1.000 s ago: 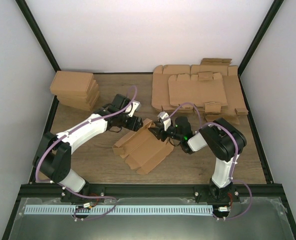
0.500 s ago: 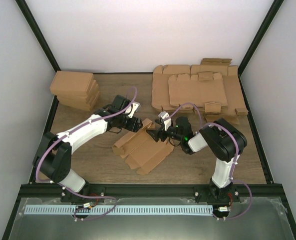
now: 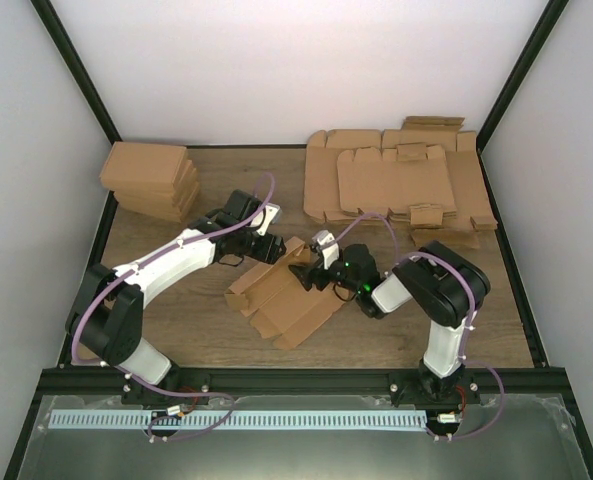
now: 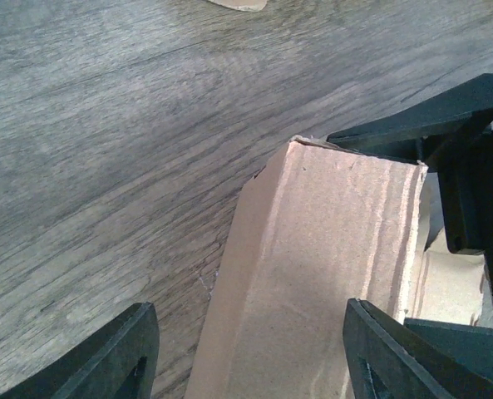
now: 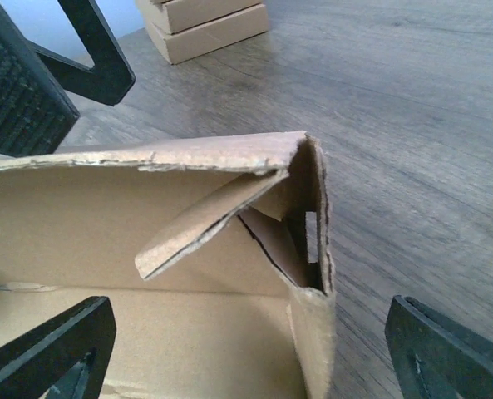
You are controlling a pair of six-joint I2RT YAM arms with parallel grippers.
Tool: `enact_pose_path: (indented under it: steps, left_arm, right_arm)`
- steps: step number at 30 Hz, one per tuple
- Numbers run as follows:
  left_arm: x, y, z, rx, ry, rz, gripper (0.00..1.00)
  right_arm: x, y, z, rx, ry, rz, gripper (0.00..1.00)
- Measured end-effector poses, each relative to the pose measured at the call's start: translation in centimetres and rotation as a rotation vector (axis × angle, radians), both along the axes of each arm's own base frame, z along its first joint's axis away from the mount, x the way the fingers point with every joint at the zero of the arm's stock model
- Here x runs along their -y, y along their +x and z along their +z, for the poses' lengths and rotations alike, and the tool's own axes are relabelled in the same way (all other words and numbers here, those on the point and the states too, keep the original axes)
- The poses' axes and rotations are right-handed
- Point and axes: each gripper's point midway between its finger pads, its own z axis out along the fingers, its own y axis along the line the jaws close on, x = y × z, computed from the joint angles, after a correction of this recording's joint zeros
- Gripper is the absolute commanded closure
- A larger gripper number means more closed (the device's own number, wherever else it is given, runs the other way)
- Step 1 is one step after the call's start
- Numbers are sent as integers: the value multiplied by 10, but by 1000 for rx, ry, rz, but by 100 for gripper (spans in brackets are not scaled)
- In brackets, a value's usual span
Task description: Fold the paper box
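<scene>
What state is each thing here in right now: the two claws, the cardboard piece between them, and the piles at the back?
paper box, partly folded, walls raised at one end, the rest spread flat
left gripper, open, a raised wall between its fingers
right gripper, open, the box's corner between its fingers
stack of boxes, folded, piled
cardboard sheets, unfolded, overlapping

left end effector (image 3: pixel 273 248): jaws spread wide, arm extended to centre | right end effector (image 3: pixel 303 273): jaws spread wide, pointing left
</scene>
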Motion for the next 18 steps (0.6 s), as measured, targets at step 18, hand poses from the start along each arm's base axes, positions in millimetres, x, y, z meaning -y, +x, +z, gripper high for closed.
enact_pose_path:
  steps: [18]
  left_arm:
    - [-10,-8,18,32,18,-2,27]
  right_arm:
    - [6,3,4,7,-12,-51,21]
